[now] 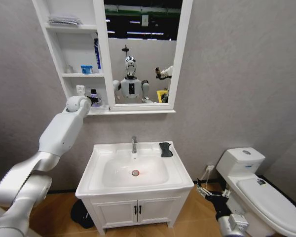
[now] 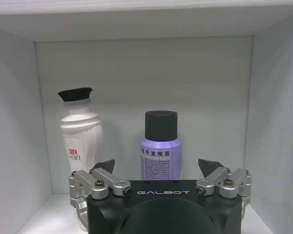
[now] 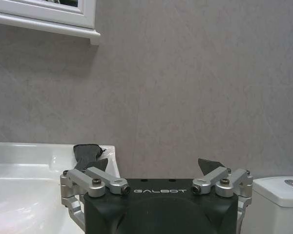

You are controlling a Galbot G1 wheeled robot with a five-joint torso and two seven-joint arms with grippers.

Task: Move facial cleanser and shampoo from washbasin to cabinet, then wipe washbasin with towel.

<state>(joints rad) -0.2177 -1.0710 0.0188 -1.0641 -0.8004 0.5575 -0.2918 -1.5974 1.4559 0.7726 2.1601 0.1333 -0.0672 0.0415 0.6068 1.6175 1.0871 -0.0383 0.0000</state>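
Note:
The white cabinet (image 1: 74, 75) hangs up on the left beside its mirror. My left gripper (image 1: 93, 100) reaches into the bottom shelf. In the left wrist view the left gripper (image 2: 157, 166) is open, and the purple black-capped shampoo can (image 2: 160, 148) stands upright just beyond its fingers. The white facial cleanser bottle (image 2: 80, 141) with a black cap stands beside it, nearer the shelf's side wall. The washbasin (image 1: 138, 185) is below, and the black towel (image 1: 166, 149) lies on its back right corner. My right gripper (image 1: 205, 189) hangs low to the right of the basin. The right gripper (image 3: 155, 165) is open and empty.
A chrome tap (image 1: 134, 144) stands at the basin's back. A white toilet (image 1: 259, 195) is close on the right. The white vanity doors (image 1: 138, 210) are under the basin. The upper shelves hold a blue box (image 1: 87, 69), a blue tube (image 1: 96, 53) and a pale folded cloth (image 1: 64, 20).

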